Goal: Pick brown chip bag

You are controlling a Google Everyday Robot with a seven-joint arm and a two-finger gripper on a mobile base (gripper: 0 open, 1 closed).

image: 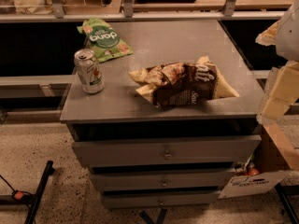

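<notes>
- While the brown chip bag (182,84) lies crumpled on the table (187,38), right of the middle and near the front edge, I am not touching it. I judge the step in hand to be the approach.
- Camera view: my arm (279,85) hangs past the table's right edge, apart from the bag. My jaws are out there too, and they are spread wide.
- A can (88,71) stands by the left edge and a green bag (103,38) lies toward the back left corner, both well apart from my target.
- Next, I reckon, I must swing over the bag, descend with jaws spread, and pinch a raised fold.
</notes>
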